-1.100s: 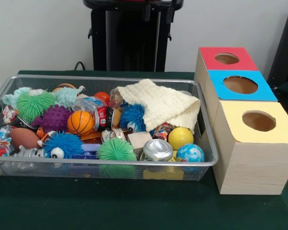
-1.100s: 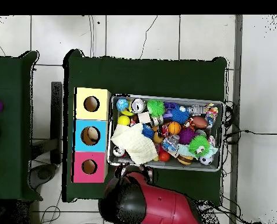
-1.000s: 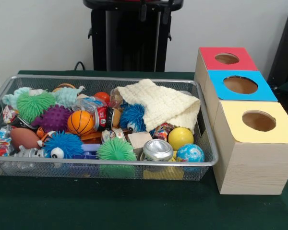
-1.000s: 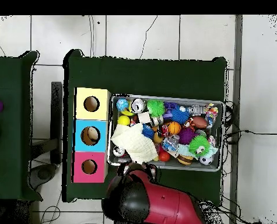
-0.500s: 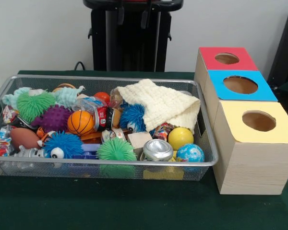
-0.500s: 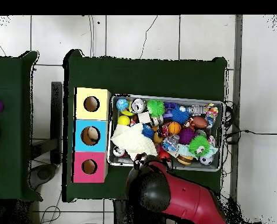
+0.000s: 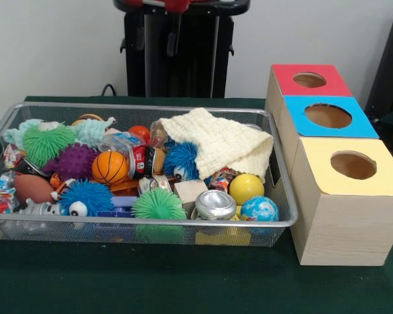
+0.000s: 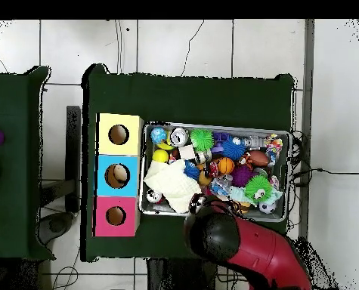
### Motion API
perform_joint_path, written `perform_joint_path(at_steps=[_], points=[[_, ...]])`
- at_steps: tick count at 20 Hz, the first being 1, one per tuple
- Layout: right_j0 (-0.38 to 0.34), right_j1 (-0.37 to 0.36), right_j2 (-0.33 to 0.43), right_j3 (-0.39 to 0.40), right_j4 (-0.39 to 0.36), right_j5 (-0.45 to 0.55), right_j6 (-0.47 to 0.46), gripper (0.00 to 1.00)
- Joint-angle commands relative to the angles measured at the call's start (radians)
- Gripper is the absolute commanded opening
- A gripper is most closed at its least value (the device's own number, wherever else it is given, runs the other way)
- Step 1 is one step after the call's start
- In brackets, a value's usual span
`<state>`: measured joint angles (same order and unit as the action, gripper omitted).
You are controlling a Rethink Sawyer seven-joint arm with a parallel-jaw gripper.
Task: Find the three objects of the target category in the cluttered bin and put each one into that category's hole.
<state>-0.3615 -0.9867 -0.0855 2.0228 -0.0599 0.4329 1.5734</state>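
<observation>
The silver wire-mesh bin stands on the green table, full of toys; it also shows in the overhead view. One wrinkly clear packet with blue and white lies near the bin's middle, beside the red can; the overhead view shows it too. Another clear crinkled packet lies at the cream cloth's edge. I cannot make out a third. My gripper hangs high at the picture's top, behind the bin's far rim, open and empty. In the overhead view the red arm covers it.
Three wooden boxes with holes stand beside the bin: red top, blue top, yellow top. A cream knitted cloth covers the bin's corner near the boxes. Spiky balls, a small basketball and a silver can crowd the bin.
My arm has swung along the bin's robot-side edge, away from the boxes: leftward in the front view, rightward in the overhead view. Nothing in the bin has moved.
</observation>
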Motion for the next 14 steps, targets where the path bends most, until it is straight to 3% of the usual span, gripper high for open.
perform_joint_path(at_steps=[1,7,14], points=[[-0.041,0.097,0.077,-0.063,-0.006,-0.085,0.111,1.00],[-0.110,0.135,0.127,-0.065,-0.012,-0.144,0.076,1.00],[-0.147,0.147,0.163,-0.101,0.030,-0.102,0.091,1.00]])
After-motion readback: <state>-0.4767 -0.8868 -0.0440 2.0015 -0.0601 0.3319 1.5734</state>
